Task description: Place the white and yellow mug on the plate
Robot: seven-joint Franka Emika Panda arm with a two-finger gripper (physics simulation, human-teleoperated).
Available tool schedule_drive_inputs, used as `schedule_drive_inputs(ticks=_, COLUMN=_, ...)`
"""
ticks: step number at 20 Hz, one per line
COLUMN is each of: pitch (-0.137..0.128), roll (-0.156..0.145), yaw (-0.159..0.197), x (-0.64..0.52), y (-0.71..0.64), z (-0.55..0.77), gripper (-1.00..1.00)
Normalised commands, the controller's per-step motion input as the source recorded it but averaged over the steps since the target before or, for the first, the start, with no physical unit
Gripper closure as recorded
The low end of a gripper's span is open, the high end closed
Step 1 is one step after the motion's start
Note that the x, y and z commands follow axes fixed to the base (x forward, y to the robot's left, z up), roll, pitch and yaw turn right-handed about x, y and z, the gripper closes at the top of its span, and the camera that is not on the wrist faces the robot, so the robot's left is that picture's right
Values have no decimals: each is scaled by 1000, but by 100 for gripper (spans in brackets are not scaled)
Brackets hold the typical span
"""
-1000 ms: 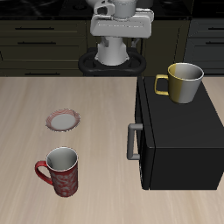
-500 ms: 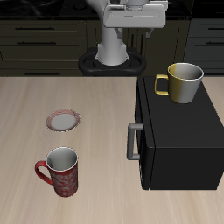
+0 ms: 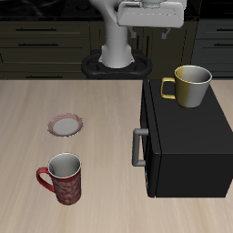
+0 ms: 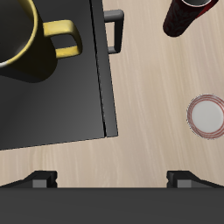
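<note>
I see the white and yellow mug [image 3: 188,86] standing upright on the black box [image 3: 185,146]. The plate [image 3: 65,125] lies well apart from that box on the table [image 3: 100,196], the red mug [image 3: 64,177] nearer the front. My gripper [image 4: 111,178] hangs spread wide, holding nothing.

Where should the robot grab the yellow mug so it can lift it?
Probably the rim of the white and yellow mug, coming straight down from above. It stands upright with its mouth open on top of the black box, so one finger could go inside and one outside, on a side away from the handle.

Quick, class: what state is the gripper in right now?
Gripper: open, fingers spread wide, holding nothing.
</note>
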Motion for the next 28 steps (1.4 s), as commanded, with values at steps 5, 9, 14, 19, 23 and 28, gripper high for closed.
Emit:
schedule_drive_inputs(ticks=5, pitch=-27, roll=-36, yaw=-46, x=219, y=203, z=174, gripper=-100)
schedule_drive_inputs(ticks=9, pitch=-36, roll=-12, yaw=-6, x=132, y=231, z=143, gripper=-100)
schedule_drive_inputs(ticks=14, pitch=-23, roll=1, yaw=-24, x=206, y=254, z=177, gripper=-100)
schedule_drive_inputs(ticks=19, pitch=-18, roll=33, yaw=-3, x=125, y=237, z=31, gripper=-100)
schedule_drive_inputs(ticks=23, pitch=13, roll=7, yaw=0, x=209, y=207, z=-96, gripper=-100)
schedule_drive_inputs(ticks=28, pitch=-9, roll=1, yaw=-7, x=123, y=129, z=-39, gripper=-100)
